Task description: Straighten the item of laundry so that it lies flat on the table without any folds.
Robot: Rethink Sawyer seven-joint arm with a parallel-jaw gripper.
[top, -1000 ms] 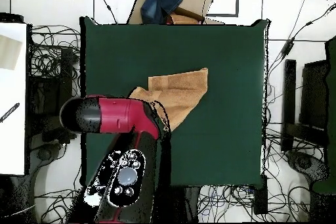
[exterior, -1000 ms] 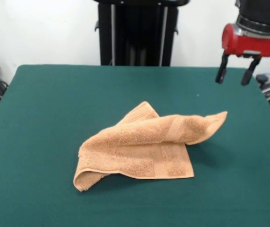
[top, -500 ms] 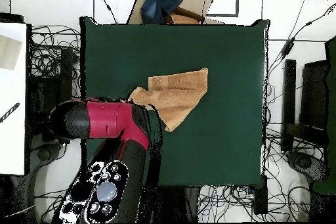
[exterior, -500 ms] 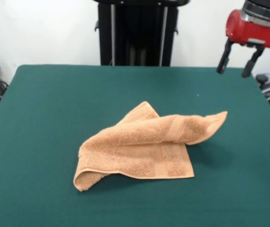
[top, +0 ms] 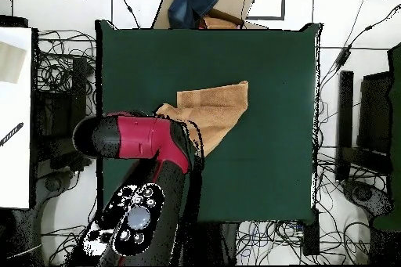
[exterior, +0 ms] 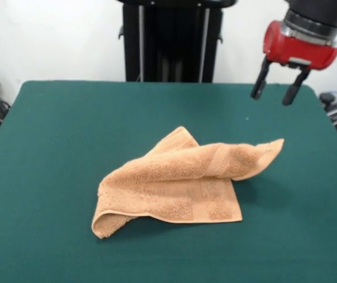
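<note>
Towel (exterior: 180, 183) — peach terry, folded over itself, mid-counter (exterior: 56, 147), long axis running from the near-left looped corner to the raised right tip. Gripper (exterior: 274, 87) — fingers spread, empty, hanging high above the far right; the towel's lifted tip lies nearest, below and toward the camera.

Arm (exterior: 301, 44) enters from the upper right of the front view, red wrist collar above a downward-pointing gripper (exterior: 273, 92). Its two black fingers (exterior: 259, 82) stand apart, nothing between them. In the overhead view the arm (top: 137, 138) occupies the lower left, covering the gripper.
</note>
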